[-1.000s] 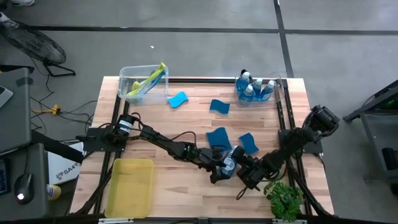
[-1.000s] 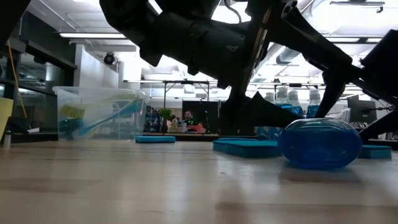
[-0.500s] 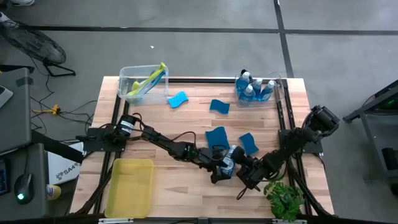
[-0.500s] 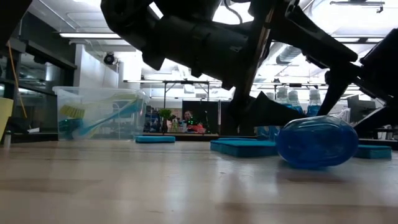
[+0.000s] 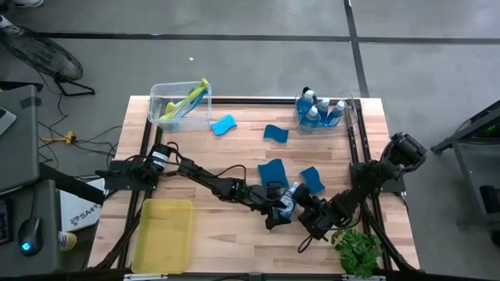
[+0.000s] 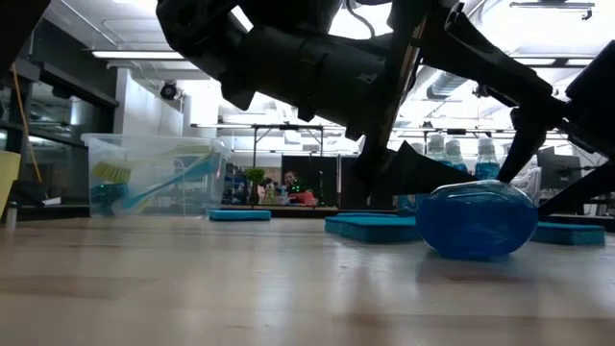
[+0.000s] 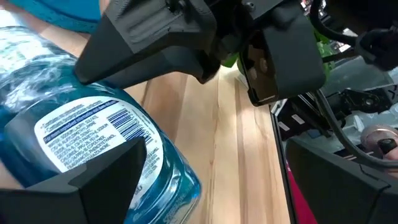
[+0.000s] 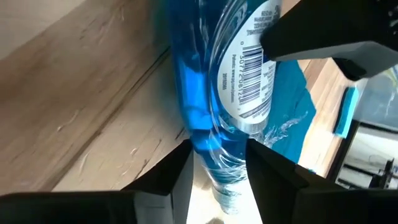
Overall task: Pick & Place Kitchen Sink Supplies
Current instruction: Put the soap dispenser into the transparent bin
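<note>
High view, right fingers (image 5: 303,209) pinching soap bottle (image 5: 287,201) lying on table (image 5: 226,164), left fingers (image 5: 275,212) spread beside it.

Robotics lab: ceiling strip lights (image 6: 154,55), workbenches (image 6: 279,207)

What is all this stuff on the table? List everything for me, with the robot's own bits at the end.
Wooden table: one, light wood, under everything.
Clear plastic bin with brushes: one, back left corner.
Long yellow-green-handled dish brushes: about two, leaning in that bin.
Clear plastic bin with bottles: one, back right.
Small clear bottles of blue dish soap in the bin: roughly five, white caps.
Loose soap bottle: one, lying on its side, front centre.
Flat blue rectangular sponges: four, mid-table.
Yellow tray: one, front left.
Green leafy plant: one, front right.
Left gripper: open, beside the loose bottle.
Right gripper: closed on the loose bottle.
</note>
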